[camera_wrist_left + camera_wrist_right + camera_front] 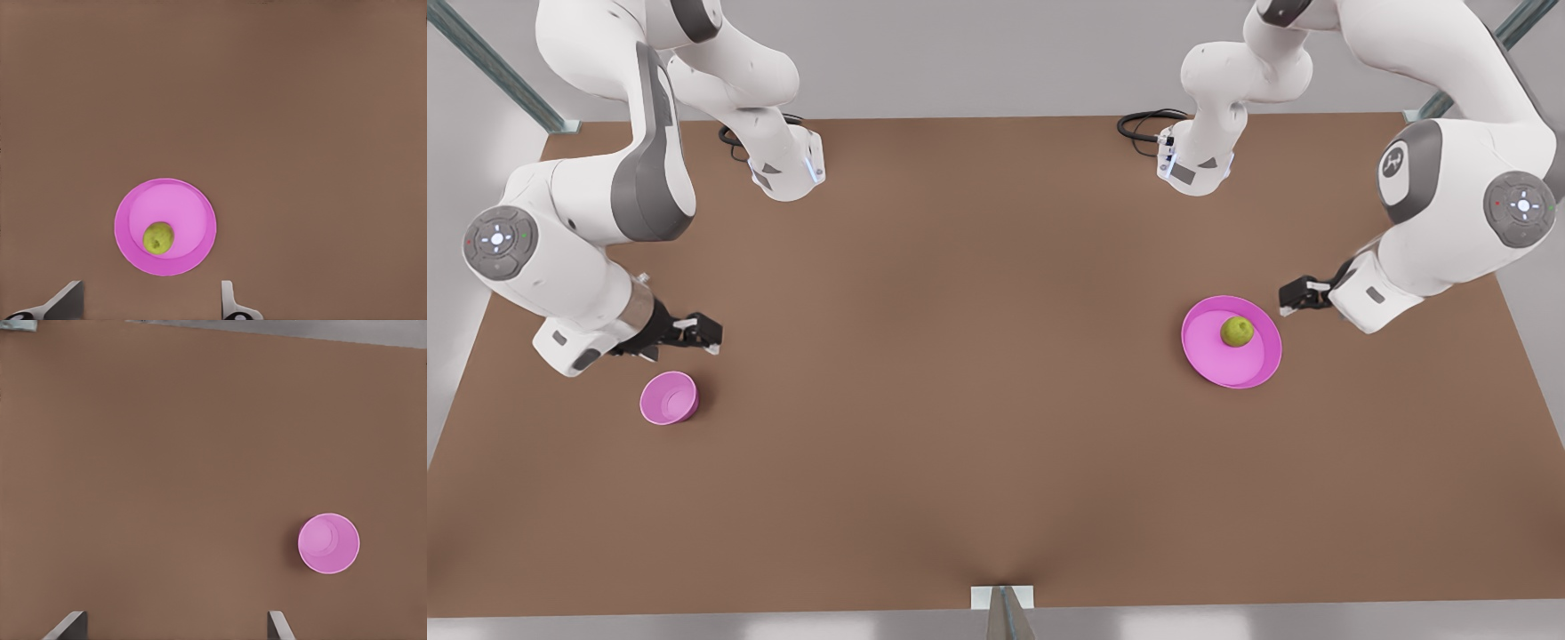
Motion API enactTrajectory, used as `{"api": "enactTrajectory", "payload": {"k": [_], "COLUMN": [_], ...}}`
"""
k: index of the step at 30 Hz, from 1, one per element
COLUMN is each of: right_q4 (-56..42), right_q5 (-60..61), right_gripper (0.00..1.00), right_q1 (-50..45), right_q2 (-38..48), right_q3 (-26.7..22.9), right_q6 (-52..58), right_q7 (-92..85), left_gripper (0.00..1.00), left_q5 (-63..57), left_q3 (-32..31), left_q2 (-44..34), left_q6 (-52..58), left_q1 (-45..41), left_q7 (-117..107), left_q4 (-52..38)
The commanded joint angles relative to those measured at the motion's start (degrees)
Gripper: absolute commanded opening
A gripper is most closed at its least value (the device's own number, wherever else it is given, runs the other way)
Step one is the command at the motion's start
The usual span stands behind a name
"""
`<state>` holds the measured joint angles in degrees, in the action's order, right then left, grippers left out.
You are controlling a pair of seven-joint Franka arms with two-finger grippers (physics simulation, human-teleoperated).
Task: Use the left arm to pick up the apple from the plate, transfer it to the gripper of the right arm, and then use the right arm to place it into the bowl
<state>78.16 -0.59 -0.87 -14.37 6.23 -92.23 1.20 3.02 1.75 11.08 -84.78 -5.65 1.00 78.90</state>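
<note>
Brown tabletop [978, 427] runs closest to the front camera and carries everything else. Largest on it are the two white arms. The left arm, at the front view's right, holds the left gripper [1294, 296] above the table just beside the plate's rim, on the side away from the table's middle; in the left wrist view its two fingertips [67, 300] stand wide apart with nothing between them. The right arm, at the front view's left, waits with the right gripper [703, 333] hanging near the bowl, its jaws likewise spread wide and empty in the right wrist view.

Next in size is the pink plate [1232, 342], lying flat and well apart from the small pink bowl [669, 397] on the far side of the table. Smallest is the yellow-green apple [1237, 332], resting on the plate a little off its centre, towards the left gripper.

No part of the task looks done yet. Judging by its look, the apple should be light, firm and smooth-skinned, and being round it may roll on the shallow plate if nudged. A sensible hold would close across its widest part, leaving the top or the opposite sides free for the right gripper to take over.
</note>
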Motion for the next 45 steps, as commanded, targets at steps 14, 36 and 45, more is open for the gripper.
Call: {"api": "enactTrajectory", "payload": {"k": [14, 36, 45], "right_q4": [0.1, 0.1, 0.1], "right_q5": [0.1, 0.1, 0.1], "right_gripper": [1.00, 1.00, 1.00], "right_q1": [0.0, 0.0, 0.1], "right_q2": [0.1, 0.0, 0.1], "right_q3": [0.0, -0.1, -0.1], "right_q6": [-3.0, -3.0, -2.9], "right_q7": [0.7, 0.7, 0.4], "left_gripper": [1.00, 0.98, 0.81], "left_q5": [-0.3, -0.3, -0.3], "left_q3": [2.3, 2.3, 2.3], "left_q2": [-0.4, 6.4, 7.6], "left_q6": [-55.4, -59.2, -60.3], "left_q1": [2.7, 3.4, 3.4], "left_q7": [5.6, 5.6, 5.6], "left_q4": [52.5, 58.4, 58.4]}}
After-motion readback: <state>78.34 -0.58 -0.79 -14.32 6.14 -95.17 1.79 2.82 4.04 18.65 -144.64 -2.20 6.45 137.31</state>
